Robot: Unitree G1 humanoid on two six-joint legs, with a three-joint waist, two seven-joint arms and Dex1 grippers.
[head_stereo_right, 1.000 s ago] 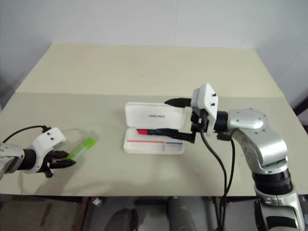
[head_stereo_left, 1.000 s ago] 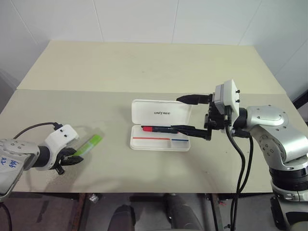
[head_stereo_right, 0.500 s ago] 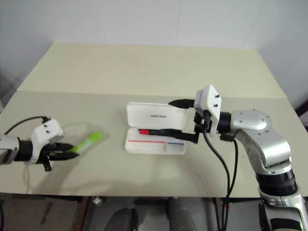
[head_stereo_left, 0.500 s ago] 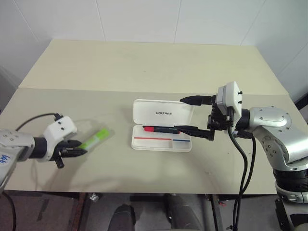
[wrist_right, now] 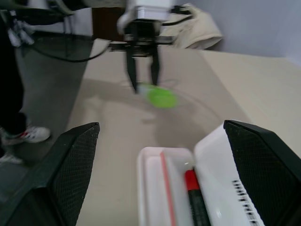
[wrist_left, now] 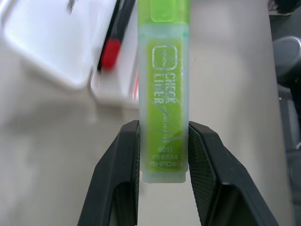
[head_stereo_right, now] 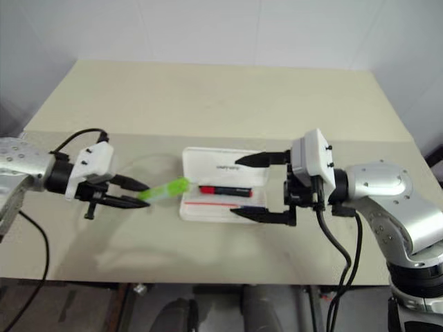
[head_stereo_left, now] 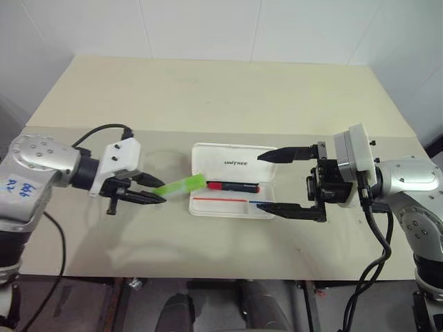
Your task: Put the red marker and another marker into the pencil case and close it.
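Left eye view: the pencil case is seen open on the beige table, its lid laid back with the dark lettering facing up. The red marker is lodged in the tray along the hinge side, its red cap toward the robot's left. Thin red and blue stripes are noted on the tray floor.

The green highlighter is held off the table by the left gripper, its brighter green cap reaching the left edge of the case. In the left wrist view the barrel of the highlighter is pinched at its rear end between the two black fingers, with the jaws pressed against both flat sides.

The right gripper is positioned at the right end of the case, jaws spread wide, one finger above the lid and the other over the tray's near right corner. Nothing is held between them.
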